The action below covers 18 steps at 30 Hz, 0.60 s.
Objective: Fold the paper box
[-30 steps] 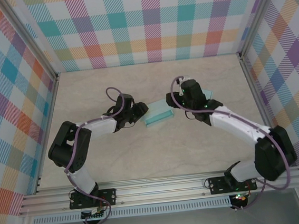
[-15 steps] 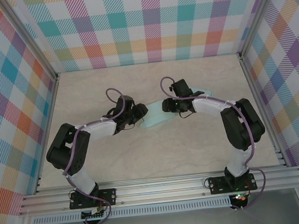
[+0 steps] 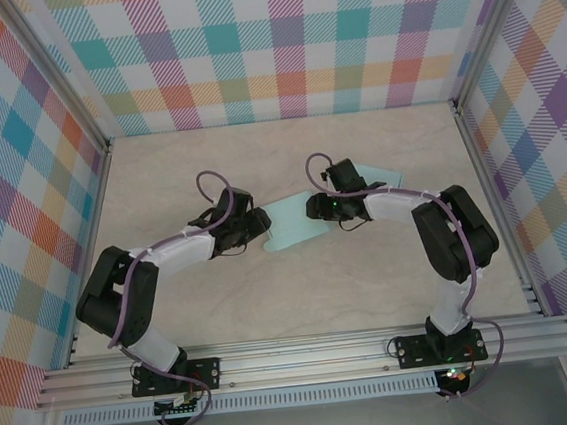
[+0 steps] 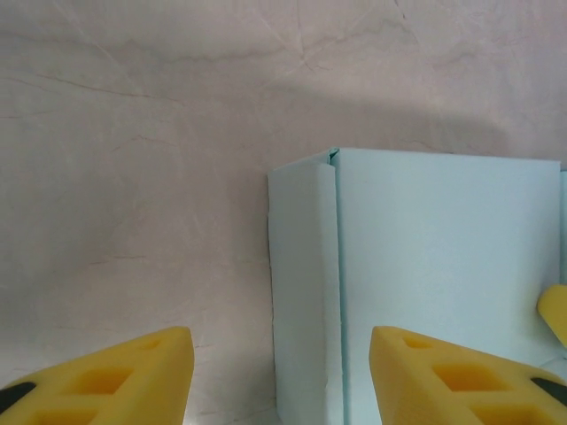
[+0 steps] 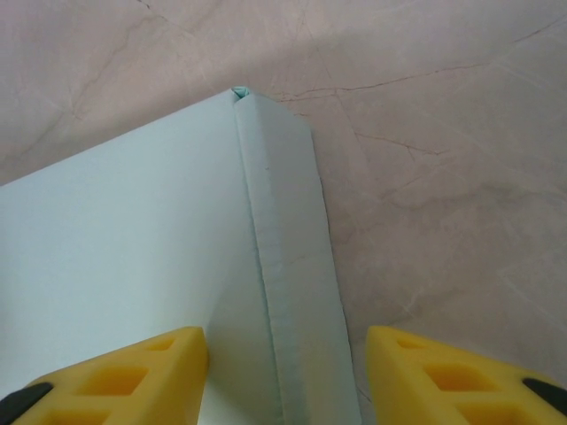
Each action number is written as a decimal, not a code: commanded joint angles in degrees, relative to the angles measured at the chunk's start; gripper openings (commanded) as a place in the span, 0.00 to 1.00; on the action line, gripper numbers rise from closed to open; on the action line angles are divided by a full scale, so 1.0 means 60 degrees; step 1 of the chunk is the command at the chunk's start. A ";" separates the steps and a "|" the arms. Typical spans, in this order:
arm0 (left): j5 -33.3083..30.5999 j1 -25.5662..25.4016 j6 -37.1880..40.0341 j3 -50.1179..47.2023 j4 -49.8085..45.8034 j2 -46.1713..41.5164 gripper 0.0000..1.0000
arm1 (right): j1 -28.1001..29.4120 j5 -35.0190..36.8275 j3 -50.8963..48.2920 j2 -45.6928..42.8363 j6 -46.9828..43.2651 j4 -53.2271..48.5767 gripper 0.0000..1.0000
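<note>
- The pale teal paper box [image 3: 297, 225] lies flat on the marbled table [image 3: 273, 314], near its middle and between my two grippers.
- From overhead, its long axis runs roughly left to right, slightly tilted, with the right end a little farther from the arm bases.
- Each short end carries a narrow creased strip. I see the left strip [image 4: 301, 292] from the left wrist camera and the right strip [image 5: 283, 266] from the right wrist camera.
- The left gripper [image 3: 262, 225] sits at the box's left end with its jaws apart, straddling that strip. One yellow finger [image 4: 106, 376] is over bare table and the other is over the panel. Nothing is clamped.
- The right gripper [image 3: 313, 208] sits at the right end, jaws likewise apart around its strip and gripping nothing.
- The left arm has its elbow thrown out to the left, and its forearm runs rightward, low over the table.
- The right arm rises from its base, and its forearm reaches leftward.
- Another pale teal piece [image 3: 388, 175] peeks out beyond the right forearm. I cannot tell whether it joins the box.
</note>
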 commanded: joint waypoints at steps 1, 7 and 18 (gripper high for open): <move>-0.0306 -0.0096 0.0335 0.0022 -0.0491 -0.0111 0.54 | 0.0020 -0.0379 -0.0390 0.0408 0.0254 -0.0314 0.51; 0.0265 -0.0182 0.0460 0.0348 -0.0121 0.0407 0.53 | 0.0019 -0.0940 -0.0682 0.0097 0.0632 -0.0134 0.51; 0.0177 -0.0173 0.1007 0.0797 -0.0638 0.1133 0.32 | -0.0357 -0.2275 -0.1986 -0.1019 0.1691 0.1042 0.60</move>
